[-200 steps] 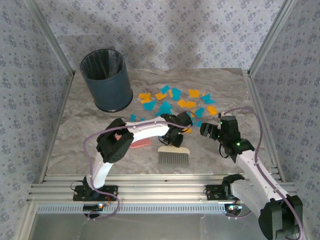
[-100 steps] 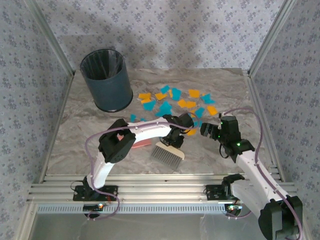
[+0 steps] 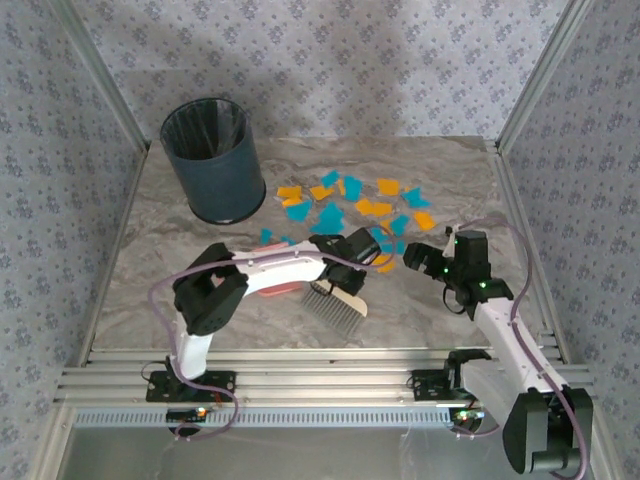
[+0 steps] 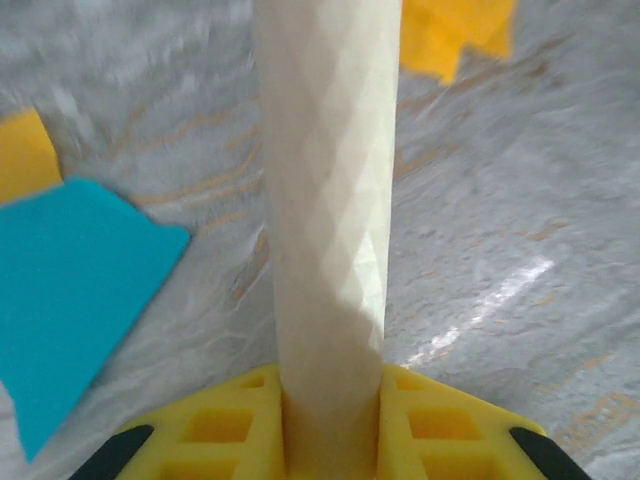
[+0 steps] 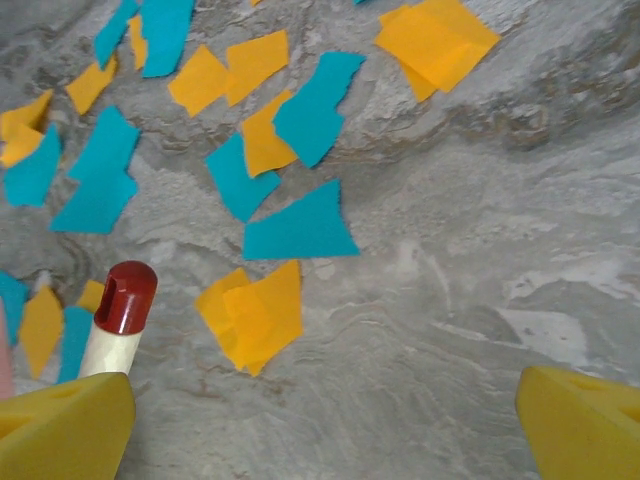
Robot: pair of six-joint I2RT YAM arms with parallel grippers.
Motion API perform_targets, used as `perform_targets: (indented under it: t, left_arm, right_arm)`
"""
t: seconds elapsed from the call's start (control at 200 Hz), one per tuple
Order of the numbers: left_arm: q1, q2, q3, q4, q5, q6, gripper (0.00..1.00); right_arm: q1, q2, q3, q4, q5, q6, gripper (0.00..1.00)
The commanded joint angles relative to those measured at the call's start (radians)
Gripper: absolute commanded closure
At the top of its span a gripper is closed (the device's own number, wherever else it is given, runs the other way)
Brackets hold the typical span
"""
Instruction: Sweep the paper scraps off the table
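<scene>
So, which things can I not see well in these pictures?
Top view: the pink dustpan is mostly under the left arm.
Top view: the left pincer hides some paper scraps; no exact count.
Left wrist view: the brush handle is cut off by the top edge.
Right wrist view: a yellow finger hides the lower part of the red-capped tip.

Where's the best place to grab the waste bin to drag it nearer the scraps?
Likely the rim of the waste bin, on the side facing the paper scraps, coming straight down with one finger inside and one outside. It stands upright, mouth open, and its round body looks too wide for an end effector to span.
</scene>
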Motion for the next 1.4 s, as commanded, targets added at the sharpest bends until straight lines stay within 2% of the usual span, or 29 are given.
perform_targets:
  t: [0.0,0.085,0.25,0.365,0.41,0.61,1.104,1.294,1.394]
  left_arm:
    - [-0.008,-0.089,-0.055,0.178,-0.012,0.139,0.77]
    - [-0.007,-0.120,-0.096,0.249,0.012,0.183,0.77]
    - [-0.007,-0.168,-0.154,0.351,0.062,0.227,0.77]
    - [-0.006,-0.184,-0.167,0.380,0.076,0.243,0.78]
    - [-0.007,-0.189,-0.170,0.387,0.080,0.249,0.78]
    - [-0.007,-0.216,-0.189,0.412,0.093,0.268,0.78]
    - [-0.007,-0.228,-0.203,0.431,0.131,0.294,0.78]
    - [-0.008,-0.226,-0.198,0.424,0.105,0.292,0.78]
    - [-0.008,-0.232,-0.204,0.429,0.097,0.290,0.78]
  right_arm:
    - [-0.030,0.009,-0.013,0.067,-0.176,0.036,0.00]
    - [-0.042,0.018,-0.013,0.106,-0.248,0.052,0.00]
    - [-0.047,0.041,-0.014,0.173,-0.359,0.089,0.08]
    - [-0.044,0.061,-0.012,0.196,-0.402,0.101,0.18]
    - [-0.039,0.071,-0.009,0.206,-0.421,0.100,0.25]
    - [-0.020,0.116,0.007,0.219,-0.462,0.097,0.39]
    - [0.084,0.163,0.024,0.309,-0.451,0.125,0.45]
    - [0.114,0.179,0.031,0.331,-0.456,0.128,0.45]
    - [0.120,0.184,0.030,0.335,-0.448,0.131,0.42]
